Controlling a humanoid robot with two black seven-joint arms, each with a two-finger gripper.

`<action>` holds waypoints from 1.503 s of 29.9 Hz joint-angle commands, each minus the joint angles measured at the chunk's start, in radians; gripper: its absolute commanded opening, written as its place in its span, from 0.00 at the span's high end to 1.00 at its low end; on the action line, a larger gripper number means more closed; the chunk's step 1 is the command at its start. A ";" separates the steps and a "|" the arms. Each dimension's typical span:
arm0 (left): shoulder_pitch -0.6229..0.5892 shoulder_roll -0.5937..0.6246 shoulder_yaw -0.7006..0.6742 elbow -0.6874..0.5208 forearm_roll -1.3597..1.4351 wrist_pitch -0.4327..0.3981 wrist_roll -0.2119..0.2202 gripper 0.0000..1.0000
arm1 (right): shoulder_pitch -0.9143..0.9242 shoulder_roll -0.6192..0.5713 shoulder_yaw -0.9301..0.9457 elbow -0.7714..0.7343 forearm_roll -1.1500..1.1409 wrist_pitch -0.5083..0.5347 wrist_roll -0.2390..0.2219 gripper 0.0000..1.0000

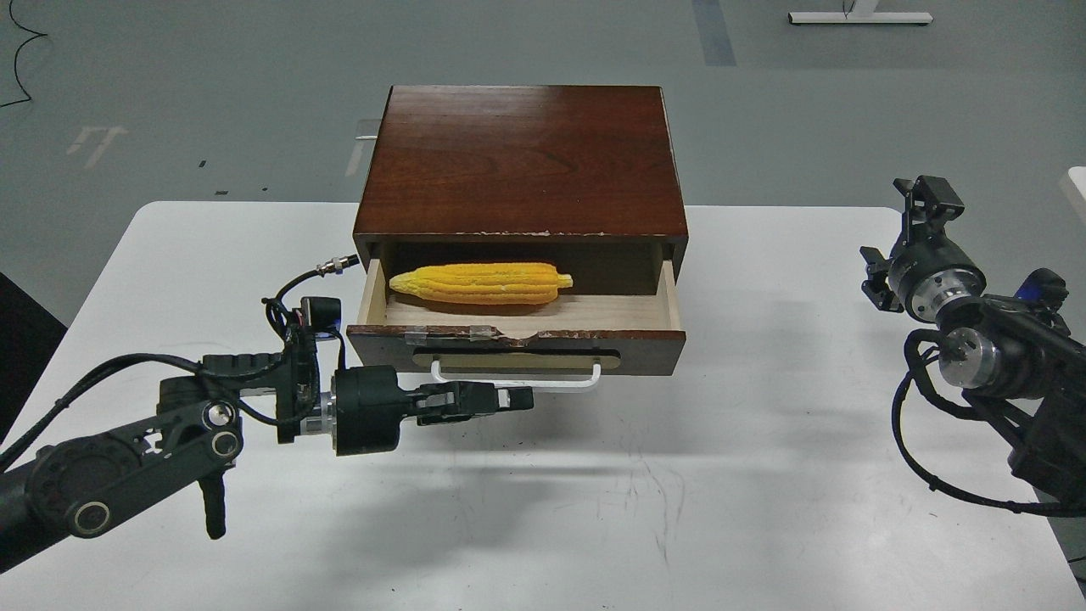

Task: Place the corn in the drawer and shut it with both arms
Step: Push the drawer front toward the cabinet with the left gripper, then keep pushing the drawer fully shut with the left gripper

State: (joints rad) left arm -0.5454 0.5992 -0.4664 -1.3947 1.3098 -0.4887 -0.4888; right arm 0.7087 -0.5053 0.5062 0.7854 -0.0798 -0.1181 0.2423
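Note:
The yellow corn (484, 283) lies lengthwise in the left half of the pale wooden drawer (672, 299), which sticks partway out of the reddish-brown cabinet (522, 161). My left gripper (519, 397) lies level in front of the drawer's dark chipped front, its fingers together, its tip just under the white bar handle (556, 383). It holds nothing. My right gripper (932, 197) is far to the right of the cabinet, above the table's right edge. It is small and dark, and its fingers are spread wide open.
The cabinet stands at the back middle of the white table (679, 509). The table's right edge lies under my right arm. The grey floor lies beyond, with a white stand base (859, 17) far back.

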 commanded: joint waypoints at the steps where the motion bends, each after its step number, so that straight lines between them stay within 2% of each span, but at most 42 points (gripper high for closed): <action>1: -0.016 -0.013 -0.003 0.016 0.000 0.000 0.000 1.00 | 0.000 -0.001 0.000 0.000 0.000 0.000 0.000 0.00; 45: -0.137 -0.213 -0.003 0.258 -0.003 0.000 0.000 1.00 | -0.005 -0.001 -0.001 0.000 0.000 0.000 0.000 0.00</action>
State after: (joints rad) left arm -0.6704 0.3878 -0.4690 -1.1439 1.3074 -0.4886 -0.4892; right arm 0.7055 -0.5062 0.5062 0.7854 -0.0798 -0.1181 0.2423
